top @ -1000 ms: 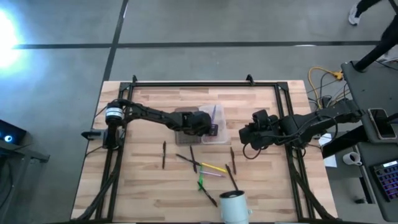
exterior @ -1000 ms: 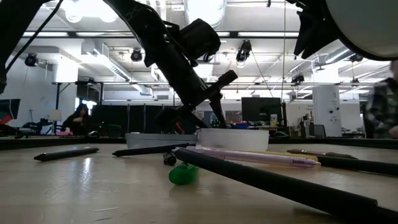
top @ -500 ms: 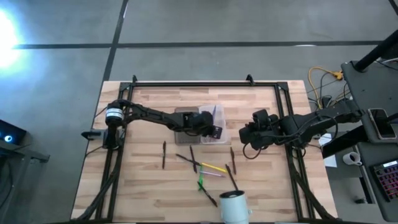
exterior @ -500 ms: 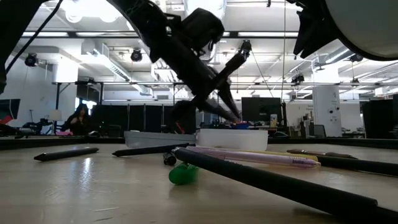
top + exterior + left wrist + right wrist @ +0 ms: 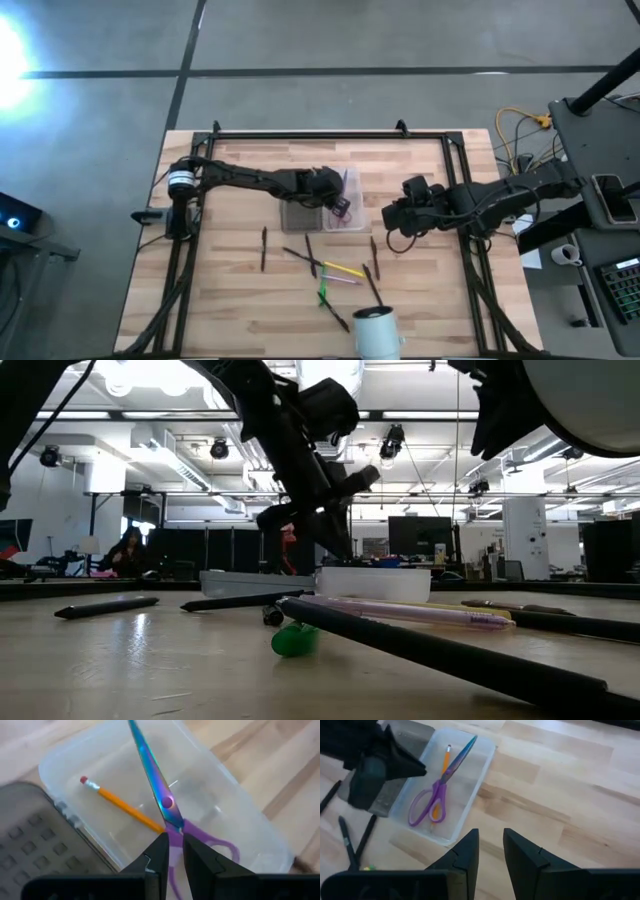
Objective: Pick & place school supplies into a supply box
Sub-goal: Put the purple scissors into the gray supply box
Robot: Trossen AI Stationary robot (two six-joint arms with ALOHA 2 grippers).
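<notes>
The supply box lies open mid-table, its clear tray [image 5: 350, 190] beside its grey mesh lid [image 5: 300, 212]. The purple-handled scissors [image 5: 440, 782] lie flat in the tray [image 5: 470, 780] over an orange pencil [image 5: 125, 807]. My left gripper [image 5: 335, 200] hovers above the tray and lid, fingers a narrow gap apart [image 5: 174, 842], clear of the scissors [image 5: 160, 785]. Dark pens [image 5: 264, 248] [image 5: 372, 285] and the yellow [image 5: 345, 269], pink [image 5: 345, 280] and green [image 5: 323, 295] markers lie on the table nearer the near edge. My right gripper [image 5: 388, 215] waits right of the box, slightly open [image 5: 491, 842].
A white cylindrical cup [image 5: 375, 333] stands at the near edge and bulks large in the low view [image 5: 590, 400]. A black frame rail [image 5: 310, 135] runs along the far side. Bare wood lies left of the lid [image 5: 230, 215] and between box and right gripper.
My left gripper has risen above the box, drawn back a little toward the far edge and turned. The scissors have stayed down in the clear tray. The right arm has barely shifted.
</notes>
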